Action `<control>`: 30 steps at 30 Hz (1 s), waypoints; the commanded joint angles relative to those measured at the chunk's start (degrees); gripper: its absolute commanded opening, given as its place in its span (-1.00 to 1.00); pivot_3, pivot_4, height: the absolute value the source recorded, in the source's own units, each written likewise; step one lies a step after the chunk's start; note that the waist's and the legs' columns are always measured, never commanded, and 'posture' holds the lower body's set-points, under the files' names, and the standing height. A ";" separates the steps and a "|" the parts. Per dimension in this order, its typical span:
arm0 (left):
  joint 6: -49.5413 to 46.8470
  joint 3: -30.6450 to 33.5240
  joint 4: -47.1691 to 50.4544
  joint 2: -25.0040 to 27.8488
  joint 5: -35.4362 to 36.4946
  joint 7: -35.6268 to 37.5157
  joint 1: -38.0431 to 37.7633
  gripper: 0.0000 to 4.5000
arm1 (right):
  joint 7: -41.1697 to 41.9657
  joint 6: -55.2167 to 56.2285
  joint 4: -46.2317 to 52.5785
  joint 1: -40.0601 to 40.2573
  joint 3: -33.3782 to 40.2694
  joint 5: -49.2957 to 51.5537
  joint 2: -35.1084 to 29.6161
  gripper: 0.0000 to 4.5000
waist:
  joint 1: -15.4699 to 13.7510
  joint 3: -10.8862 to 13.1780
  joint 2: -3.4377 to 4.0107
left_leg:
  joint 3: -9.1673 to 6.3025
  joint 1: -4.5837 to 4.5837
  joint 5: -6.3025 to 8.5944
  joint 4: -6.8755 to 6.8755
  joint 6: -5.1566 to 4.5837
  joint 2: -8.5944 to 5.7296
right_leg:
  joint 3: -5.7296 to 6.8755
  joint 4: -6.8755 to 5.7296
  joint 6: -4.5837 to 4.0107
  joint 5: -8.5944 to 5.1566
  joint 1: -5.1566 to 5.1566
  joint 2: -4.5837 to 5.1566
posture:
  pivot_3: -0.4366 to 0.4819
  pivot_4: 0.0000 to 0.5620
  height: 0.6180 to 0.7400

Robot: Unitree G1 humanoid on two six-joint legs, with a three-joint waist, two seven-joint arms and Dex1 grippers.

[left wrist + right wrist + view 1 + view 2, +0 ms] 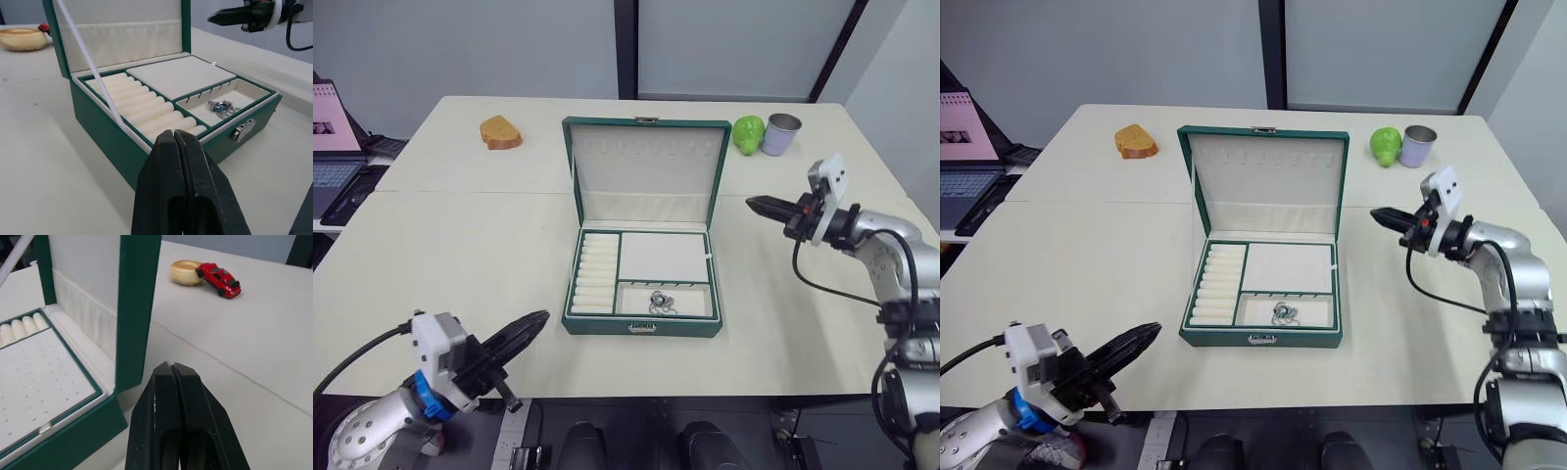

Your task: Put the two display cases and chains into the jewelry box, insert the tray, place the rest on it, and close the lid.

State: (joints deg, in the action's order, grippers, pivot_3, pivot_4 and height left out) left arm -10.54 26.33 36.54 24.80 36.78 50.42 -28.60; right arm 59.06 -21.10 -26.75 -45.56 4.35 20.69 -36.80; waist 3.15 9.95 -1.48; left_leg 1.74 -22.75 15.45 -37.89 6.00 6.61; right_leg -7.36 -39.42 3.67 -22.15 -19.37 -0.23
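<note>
Left gripper low off the box's near-left corner, fingers pressed together, empty | jewelry box mid-table, tray seated inside, ring cluster in its front compartment, lid upright | closing looks like the step left: push lid forward, down | right gripper raised beside lid's right edge, fingers closed, empty

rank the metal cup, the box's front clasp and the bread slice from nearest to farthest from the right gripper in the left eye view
1. Metal cup: at the table's far edge, on the right gripper's own side.
2. Front clasp: at the near wall of the jewelry box, mid-table.
3. Bread slice: far left, beyond the open lid.
</note>
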 commanded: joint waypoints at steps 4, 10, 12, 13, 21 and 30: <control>5.75 0.66 4.18 -3.23 -0.61 -0.02 -9.15 -1.00 | 0.61 10.30 -15.85 -12.15 -0.88 -4.60 3.59 -0.99 | 0.71 0.03 0.05 | 0.07 -0.01 0.00 0.04 0.00 0.02 | -0.04 0.16 0.00 0.00 0.03 0.00 | -0.05 -0.47 1.00; 7.97 -0.99 4.48 -3.63 -2.55 -0.95 -11.48 -1.00 | 0.52 15.87 -26.37 -21.04 -0.17 -6.46 8.07 -0.99 | 1.54 0.11 0.18 | 0.09 -0.03 0.00 0.09 0.00 0.03 | -0.01 0.29 0.00 0.00 0.06 0.00 | -0.05 -0.47 1.00; 8.29 -1.10 4.53 -3.67 -2.85 -1.81 -11.49 -1.00 | 2.03 16.04 -27.54 -22.81 0.04 -6.11 8.88 -0.99 | 1.59 0.12 0.20 | 0.08 -0.03 0.00 0.08 0.00 0.03 | 0.01 0.29 0.00 0.00 0.08 0.01 | -0.05 -0.47 1.00; 8.35 -1.27 4.72 -3.56 -2.90 -2.14 -11.55 -1.00 | 3.26 15.67 -27.64 -23.45 0.05 -5.74 9.19 -0.99 | 1.60 0.12 0.20 | 0.09 -0.03 0.00 0.08 0.00 0.03 | 0.02 0.29 0.00 0.00 0.08 0.02 | -0.05 -0.47 1.00; 6.07 -1.68 6.09 -2.39 -1.35 -5.25 -10.94 -1.00 | 14.47 6.89 -16.99 -20.91 -1.41 -2.13 9.49 -0.99 | 1.73 0.20 0.33 | 0.09 -0.03 0.00 0.08 0.00 0.05 | 0.03 0.28 0.00 0.00 0.07 0.03 | -0.05 -0.47 1.00; 4.15 -0.70 4.18 0.46 0.70 -5.54 -9.90 -1.00 | 20.26 -6.27 1.17 -12.86 -3.15 2.32 5.56 -0.99 | 1.79 0.26 0.44 | 0.03 -0.06 0.01 0.09 -0.01 0.04 | 0.07 0.28 0.00 0.00 0.07 0.02 | -0.05 -0.47 1.00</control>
State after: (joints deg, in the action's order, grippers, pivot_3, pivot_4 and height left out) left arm -6.11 24.60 40.28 24.76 36.33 44.96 -38.30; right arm 79.75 -26.85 -28.51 -57.78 0.11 21.60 -30.27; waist 4.94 10.21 -1.04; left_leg 1.76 -22.81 15.45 -37.80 5.99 6.65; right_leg -7.29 -39.15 3.67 -22.15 -19.30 -0.22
